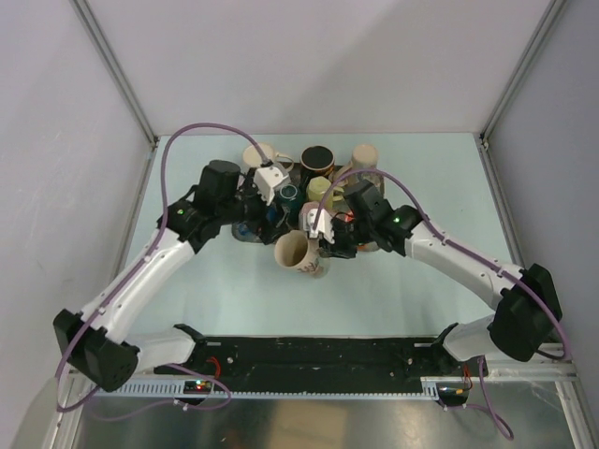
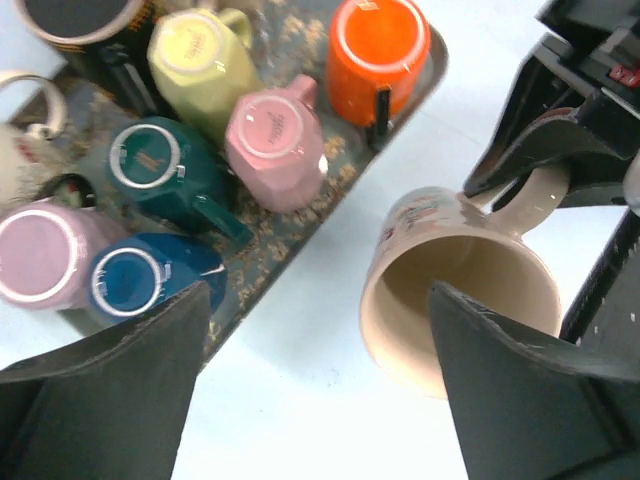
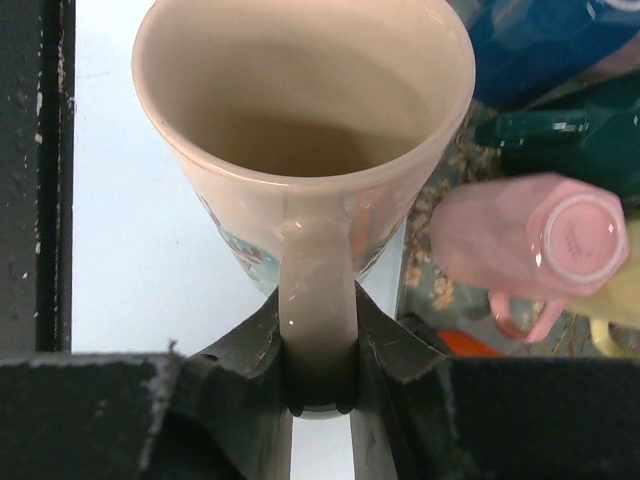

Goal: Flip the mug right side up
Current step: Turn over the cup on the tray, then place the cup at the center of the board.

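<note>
The right tool [image 3: 320,345] grips the cream mug [image 3: 300,130] by its handle, tilted with its mouth open, just beside the tray [image 2: 345,165] of overturned mugs. The left tool [image 2: 320,385] gapes wide nearby. Standing the mug upright on the desk [image 1: 393,299] appears still undone.

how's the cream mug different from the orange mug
The cream mug shows its open mouth; the orange mug shows its base, upside down. The cream mug is beside the tray, handle clamped in the right arm's fingers; the orange mug stands on the tray, untouched. Both are round mugs.
</note>
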